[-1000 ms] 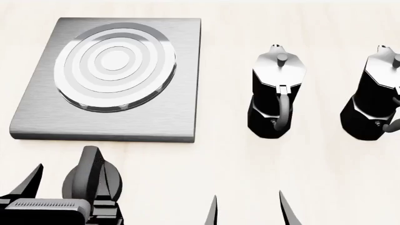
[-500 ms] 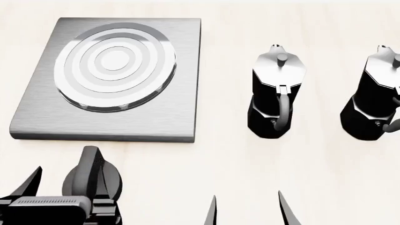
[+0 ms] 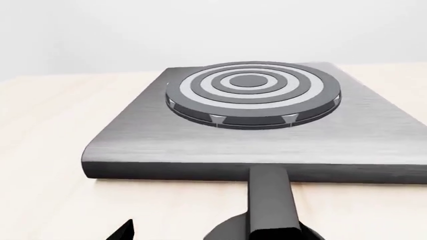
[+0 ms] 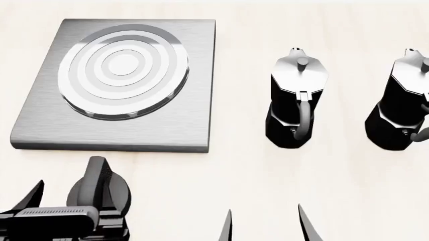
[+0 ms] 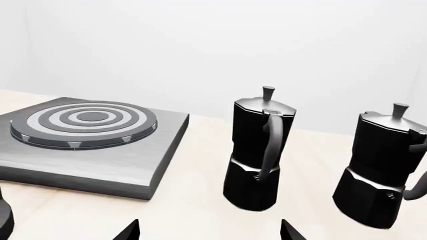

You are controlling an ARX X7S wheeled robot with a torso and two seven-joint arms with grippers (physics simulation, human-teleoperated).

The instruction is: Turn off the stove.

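Observation:
The stove (image 4: 117, 83) is a flat grey metal plate with a ringed round burner, at the left of the head view; the left wrist view shows the plate (image 3: 253, 130) close ahead. Its black ridged knob (image 4: 99, 187) lies on the table just in front of the plate, ridge pointing at the plate. My left gripper (image 4: 79, 195) is open and straddles the knob (image 3: 270, 200); one fingertip (image 3: 125, 230) stands well off the knob's side. My right gripper (image 4: 264, 221) hangs open over bare table, nothing between its fingers (image 5: 133, 227).
Two black moka pots with silver lids (image 4: 295, 100) (image 4: 402, 100) stand upright right of the stove, the nearer one (image 5: 257, 150) ahead of my right gripper. Pale wooden tabletop (image 4: 234, 170) lies between the stove and the pots.
My left gripper has shifted slightly at the knob, its outer fingertip sitting a little lower in the head view. The knob, stove, pots and right gripper look unchanged.

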